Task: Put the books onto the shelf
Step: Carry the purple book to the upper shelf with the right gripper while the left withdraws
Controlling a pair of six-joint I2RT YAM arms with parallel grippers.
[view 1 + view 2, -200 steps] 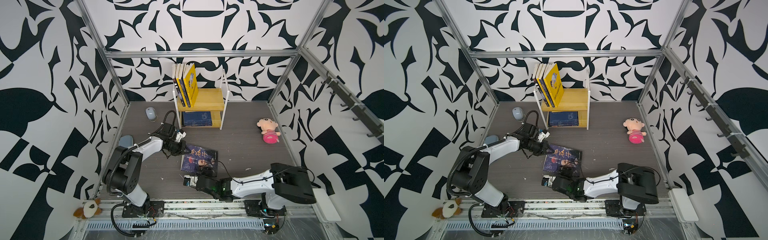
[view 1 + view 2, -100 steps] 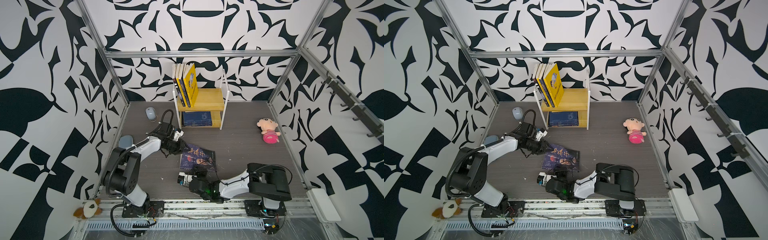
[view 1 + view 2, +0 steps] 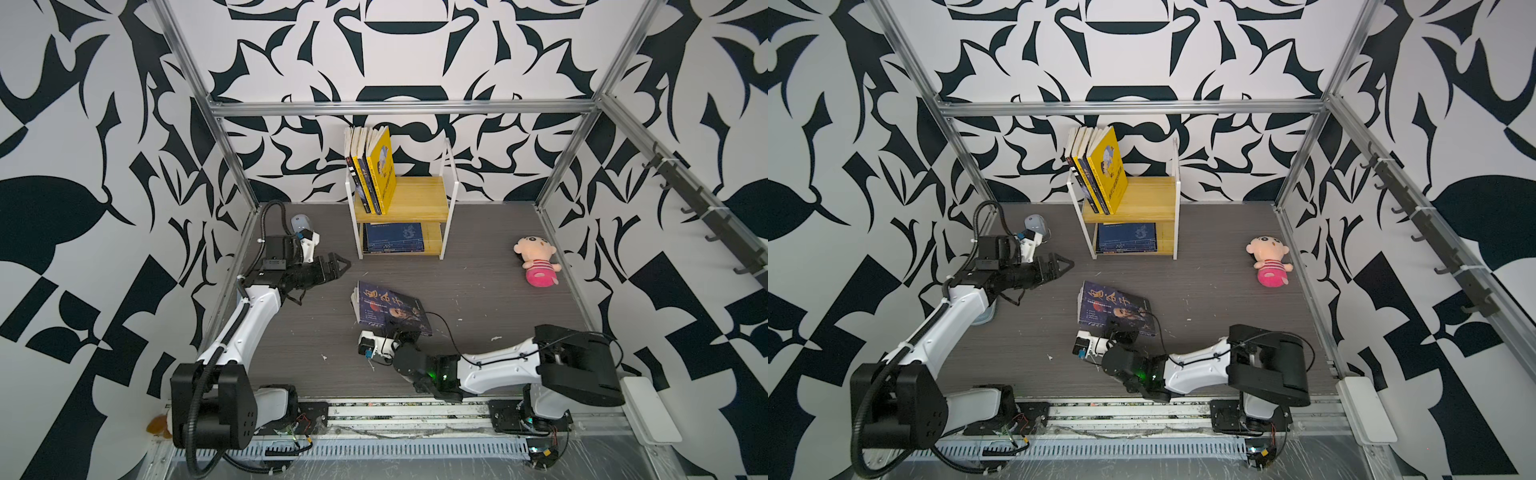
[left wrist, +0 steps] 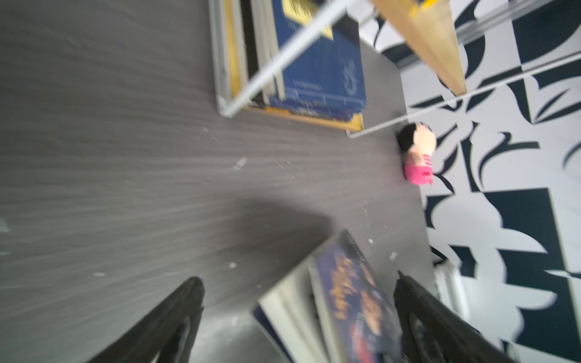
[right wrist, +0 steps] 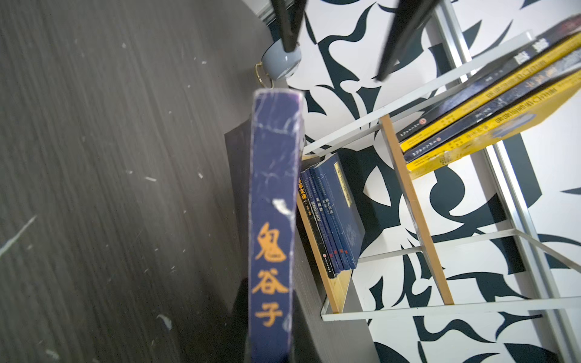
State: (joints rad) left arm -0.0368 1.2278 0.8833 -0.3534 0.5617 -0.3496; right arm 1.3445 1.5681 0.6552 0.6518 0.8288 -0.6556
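The book (image 3: 388, 308) is a thick paperback with a dark blue glossy cover, orange Chinese title characters and a portrait below them. Its spine (image 5: 273, 220) is navy, scuffed with white crease lines, and carries three orange characters. The white page block shows along its left side in both top views. It sits near the middle of the surface (image 3: 478, 266), a little toward the near edge, tilted. The right pincer (image 3: 401, 331) is clamped tight on its near edge; whether the far edge touches the surface cannot be told.

The left pincer (image 3: 341, 266) hangs by the left edge with its black jaws spread wide, holding nothing, apart from the book.

The shelf (image 3: 419, 195) stands at the middle of the far edge: two light yellowish wooden boards in a thin white metal frame. On the upper board, upright books (image 3: 374, 174) lean at its left end, yellow and dark blue covers alternating. On the lower board lies a flat stack (image 3: 392, 237) of navy paperbacks.

The surface is dark grey with a fine wood grain and small white flecks. A pink plush doll (image 3: 536, 266) lies near the right edge. A pale rounded cup (image 3: 300, 222) sits in the far left corner.
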